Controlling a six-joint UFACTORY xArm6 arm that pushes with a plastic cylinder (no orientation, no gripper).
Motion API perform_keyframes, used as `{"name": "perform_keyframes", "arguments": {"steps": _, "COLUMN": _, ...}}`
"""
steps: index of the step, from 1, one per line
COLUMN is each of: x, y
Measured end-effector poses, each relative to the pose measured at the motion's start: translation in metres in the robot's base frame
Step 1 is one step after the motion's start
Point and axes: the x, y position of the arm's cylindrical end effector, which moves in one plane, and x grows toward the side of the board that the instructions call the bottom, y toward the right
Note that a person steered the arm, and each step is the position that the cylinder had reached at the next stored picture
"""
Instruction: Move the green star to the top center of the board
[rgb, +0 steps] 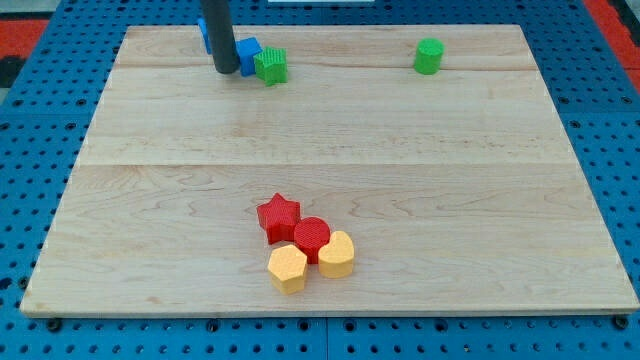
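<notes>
The green star (271, 66) lies near the view's top edge of the wooden board (330, 160), left of centre. A blue block (247, 54) touches its left side; its shape is partly hidden by the rod. My tip (225, 70) rests on the board just left of the blue block and a short way left of the green star. A second blue piece (202, 29) peeks out behind the rod. A green cylinder (429, 56) stands at the view's top right.
A cluster sits near the view's bottom centre: a red star (278, 216), a red cylinder (312, 237), a yellow hexagon (288, 268) and a yellow heart-like block (337, 254). A blue pegboard (620, 120) surrounds the board.
</notes>
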Motion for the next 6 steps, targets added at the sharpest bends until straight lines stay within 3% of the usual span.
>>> {"name": "perform_keyframes", "arguments": {"steps": 1, "x": 0.009, "y": 0.039}}
{"name": "perform_keyframes", "arguments": {"steps": 3, "x": -0.008, "y": 0.036}}
{"name": "perform_keyframes", "arguments": {"steps": 5, "x": -0.046, "y": 0.145}}
{"name": "perform_keyframes", "arguments": {"steps": 6, "x": -0.02, "y": 0.141}}
